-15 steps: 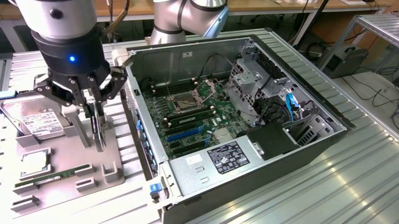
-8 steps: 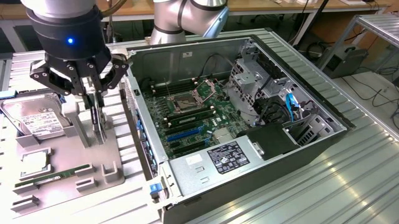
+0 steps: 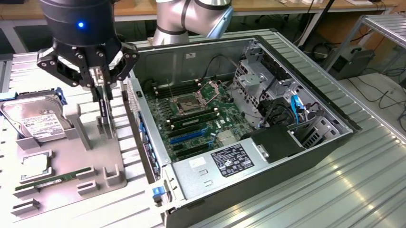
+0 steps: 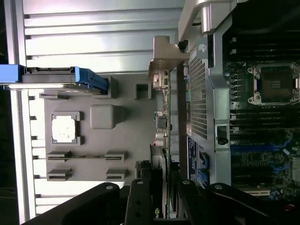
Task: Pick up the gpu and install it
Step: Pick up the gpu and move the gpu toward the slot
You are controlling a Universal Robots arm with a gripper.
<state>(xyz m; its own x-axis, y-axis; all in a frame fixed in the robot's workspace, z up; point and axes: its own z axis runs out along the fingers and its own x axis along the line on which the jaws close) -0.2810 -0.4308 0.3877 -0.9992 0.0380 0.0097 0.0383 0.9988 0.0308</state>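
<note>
The gpu is standing on edge (long axis running alongside the case wall); my tool is straddling it, and I cannot tell whether it's gripping.

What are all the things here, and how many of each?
gpu: one, green and black, upright between the end effector's fingers
hard drive: one, silver with a blue frame, on the tray
chip: one, silver, in a tray pocket
memory stick: one, green, lying in the tray
tray: one, grey, beside the case on the exterior view's left
case: one, black and silver, open, on the table
motherboard: one, green, inside the case
table: one, silver slats
arm: one, silver-grey, behind the case
end effector: one, black, straddling the gpu
</note>
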